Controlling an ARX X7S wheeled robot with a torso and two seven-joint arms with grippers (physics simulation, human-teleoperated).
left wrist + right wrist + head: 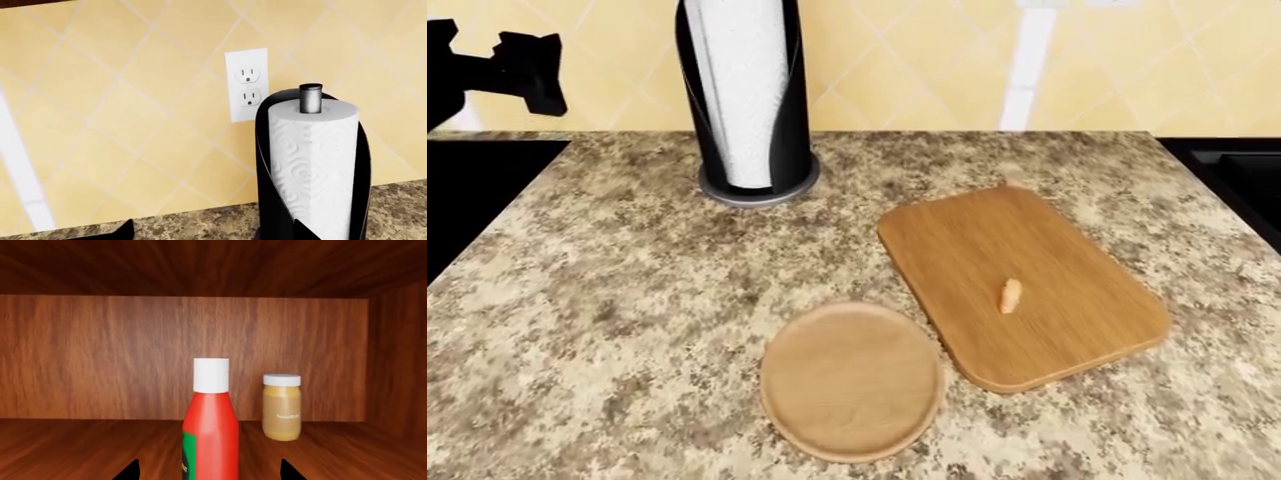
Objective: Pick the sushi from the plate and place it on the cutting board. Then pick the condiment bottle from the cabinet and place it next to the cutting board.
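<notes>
Showing only 2 dark tips, right gripper [208, 470] flanks bottom-cropped condiment bottle [211, 435].

The condiment bottle [211, 430] is cut off partway through its label; only the right gripper [209, 472] fingertips show.

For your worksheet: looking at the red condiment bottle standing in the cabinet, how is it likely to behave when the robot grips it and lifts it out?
The condiment bottle is tall and narrow and stands upright, so an off-centre nudge would probably tip it, perhaps toward the tan jar beside it. Its smooth, glossy-looking sides may slip in a loose grip. The right tool has a fingertip on each side of it, which suits a squeeze across the body.
</notes>
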